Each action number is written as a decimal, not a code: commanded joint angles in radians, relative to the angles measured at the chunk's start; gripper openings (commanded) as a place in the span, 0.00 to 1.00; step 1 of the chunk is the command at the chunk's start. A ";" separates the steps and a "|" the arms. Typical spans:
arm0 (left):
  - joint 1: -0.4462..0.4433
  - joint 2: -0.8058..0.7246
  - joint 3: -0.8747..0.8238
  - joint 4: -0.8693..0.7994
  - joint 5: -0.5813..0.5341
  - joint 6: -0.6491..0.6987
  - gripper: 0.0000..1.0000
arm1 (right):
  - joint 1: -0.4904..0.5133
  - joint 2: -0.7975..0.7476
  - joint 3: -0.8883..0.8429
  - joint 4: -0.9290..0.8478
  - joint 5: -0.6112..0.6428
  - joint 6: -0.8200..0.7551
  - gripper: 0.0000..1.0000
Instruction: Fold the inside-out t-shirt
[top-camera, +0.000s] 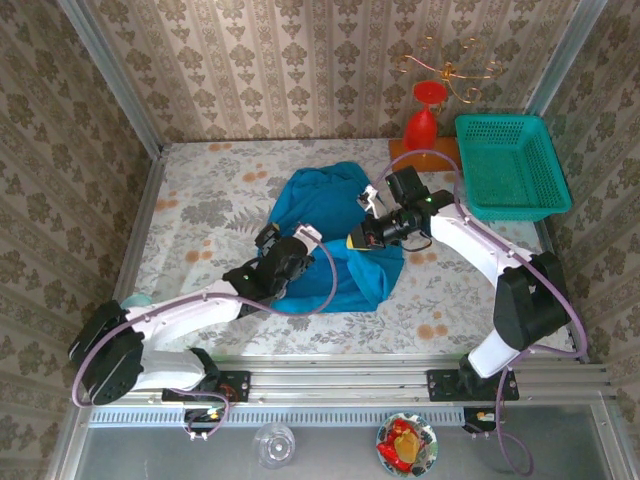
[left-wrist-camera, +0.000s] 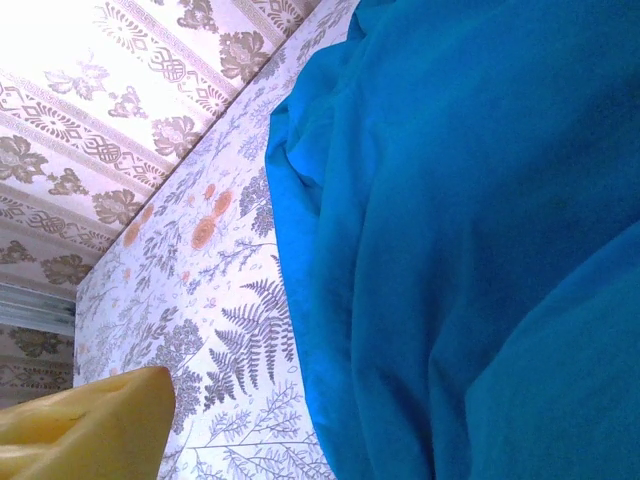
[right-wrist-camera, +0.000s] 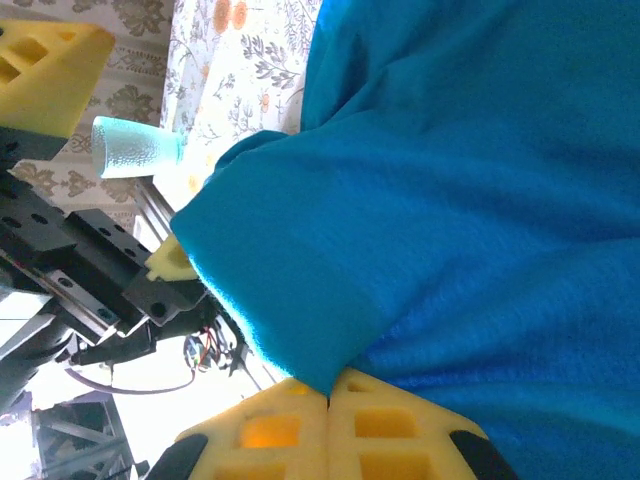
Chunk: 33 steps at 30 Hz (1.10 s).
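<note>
At the right gripper (right-wrist-camera: 328, 400): yellow fingertips pressed together, pinched shut on a folded edge of the inside-out t-shirt (right-wrist-camera: 480, 200). At the left gripper (top-camera: 288, 236), farther left of the teal mesh basket (top-camera: 510, 165) than the right one: jaws spread open, nothing clamped, one yellow finger (left-wrist-camera: 90, 425) above the flowered tablecloth (left-wrist-camera: 220, 330) beside the blue cloth's edge. T-shirt bunched in a heap left of the basket, apart from it and nearer the arm bases. Red vase (top-camera: 422, 122) just left of the basket.
</note>
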 joint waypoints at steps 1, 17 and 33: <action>0.020 -0.021 0.004 -0.091 0.007 0.037 0.79 | -0.008 -0.009 0.030 -0.019 -0.003 0.015 0.00; 0.156 -0.029 0.046 -0.204 0.108 0.003 0.70 | -0.016 -0.010 0.071 -0.060 0.021 -0.001 0.00; 0.174 -0.070 0.073 -0.186 0.485 0.057 0.07 | -0.013 0.016 0.061 -0.029 0.192 0.060 0.14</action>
